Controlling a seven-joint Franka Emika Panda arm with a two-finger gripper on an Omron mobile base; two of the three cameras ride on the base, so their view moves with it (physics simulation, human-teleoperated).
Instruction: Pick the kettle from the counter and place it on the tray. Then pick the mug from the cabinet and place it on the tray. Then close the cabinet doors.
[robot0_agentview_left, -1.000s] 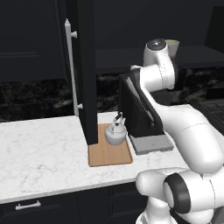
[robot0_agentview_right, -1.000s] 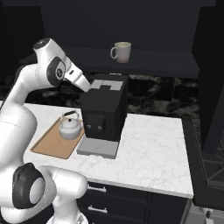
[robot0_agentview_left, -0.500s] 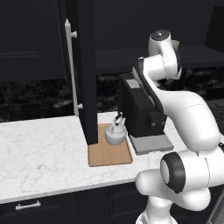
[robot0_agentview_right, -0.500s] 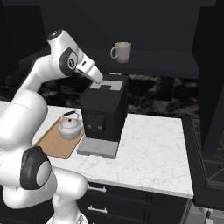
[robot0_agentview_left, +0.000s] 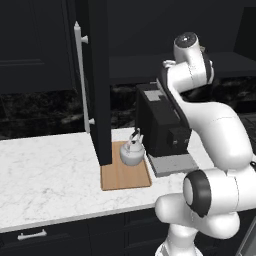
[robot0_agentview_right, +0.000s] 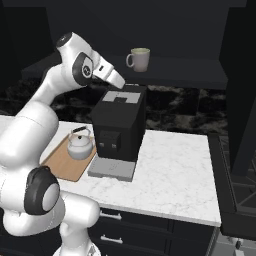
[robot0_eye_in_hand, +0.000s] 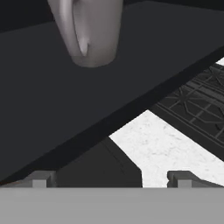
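Observation:
The white-silver kettle (robot0_agentview_left: 132, 152) (robot0_agentview_right: 81, 145) stands on the light-brown wooden tray (robot0_agentview_left: 125, 176) (robot0_agentview_right: 64, 164) on the marble counter (robot0_agentview_left: 50, 170). On the shelf of the dark cabinet (robot0_agentview_right: 180, 68) the pale grey-green mug (robot0_agentview_right: 140, 59) stands upright, handle to the left. My gripper (robot0_eye_in_hand: 111, 178) is open and holds nothing. It hangs above the coffee machine's top, below and left of the mug. In the hand view the mug (robot0_eye_in_hand: 89, 30) is at the top, some way beyond my fingertips (robot0_eye_in_hand: 43, 178). The left cabinet door (robot0_agentview_left: 98, 80) stands open beside the tray.
A black boxy coffee machine (robot0_agentview_left: 161, 125) (robot0_agentview_right: 120, 127) stands just right of the tray, under my hand. The right cabinet door (robot0_agentview_right: 246, 100) hangs open at the right. A dark stove grate (robot0_agentview_right: 240, 192) (robot0_eye_in_hand: 197, 105) borders the counter's right end. Dark drawers (robot0_agentview_left: 30, 235) run below.
My arm has risen and swung the hand up from just above the coffee machine's top toward the cabinet shelf and the mug. The kettle stays on the tray and the jaws stay open.

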